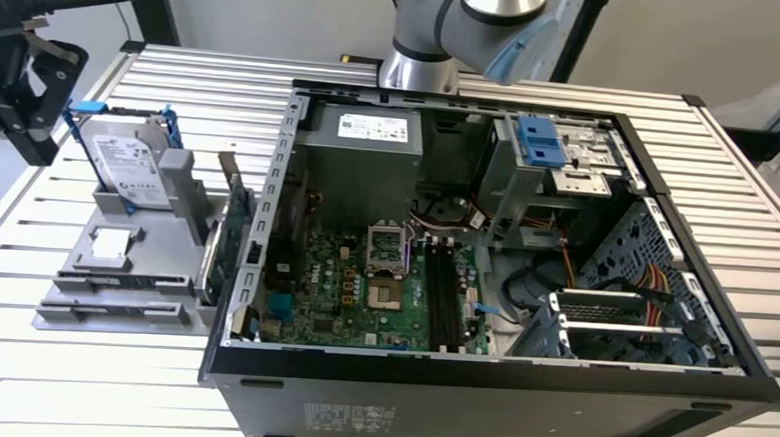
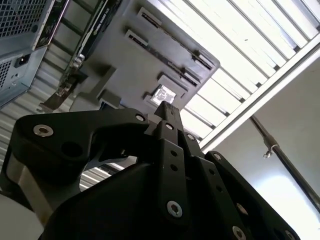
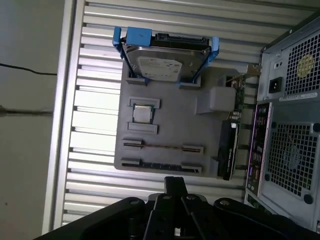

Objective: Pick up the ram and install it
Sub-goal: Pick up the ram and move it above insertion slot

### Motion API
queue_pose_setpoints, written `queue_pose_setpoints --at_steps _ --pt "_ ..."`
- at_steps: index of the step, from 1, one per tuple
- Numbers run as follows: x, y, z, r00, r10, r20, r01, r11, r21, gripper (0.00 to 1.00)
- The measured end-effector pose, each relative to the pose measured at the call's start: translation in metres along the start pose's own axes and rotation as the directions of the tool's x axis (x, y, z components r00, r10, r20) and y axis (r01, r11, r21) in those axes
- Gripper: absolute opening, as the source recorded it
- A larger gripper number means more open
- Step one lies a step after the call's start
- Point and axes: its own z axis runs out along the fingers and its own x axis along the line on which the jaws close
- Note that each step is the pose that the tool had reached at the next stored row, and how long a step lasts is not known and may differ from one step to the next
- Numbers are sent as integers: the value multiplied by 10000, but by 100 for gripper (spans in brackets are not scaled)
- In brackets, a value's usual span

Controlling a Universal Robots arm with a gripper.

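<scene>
The ram (image 3: pixel 162 146) shows as a thin strip standing on edge between two holders of the grey parts tray (image 3: pixel 170 125). In the exterior view the tray (image 1: pixel 140 266) lies on the table at the left of the open computer case (image 1: pixel 496 234). My gripper (image 1: pixel 36 145) hangs above the table's left edge, clear of the tray and touching nothing. In both wrist views the black fingers meet at one tip, so the gripper (image 3: pixel 175 182) (image 2: pixel 167 109) is shut with nothing in it. The motherboard's long black memory slots (image 1: pixel 446 297) lie inside the case.
On the tray a hard drive (image 3: pixel 165 62) in a blue frame leans upright, a processor chip (image 3: pixel 142 114) lies flat, and a green expansion card (image 1: pixel 233 230) stands at the edge next to the case. The arm's base (image 1: pixel 418 65) rises behind the case. The table is ribbed aluminium.
</scene>
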Motion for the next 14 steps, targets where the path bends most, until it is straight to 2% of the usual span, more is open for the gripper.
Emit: queue_pose_setpoints --at_steps 7,14 --pt "1 0 0 9984 -573 -27 573 9984 -11 0" --pt "1 0 0 9936 -1127 -54 1127 9936 -22 0"
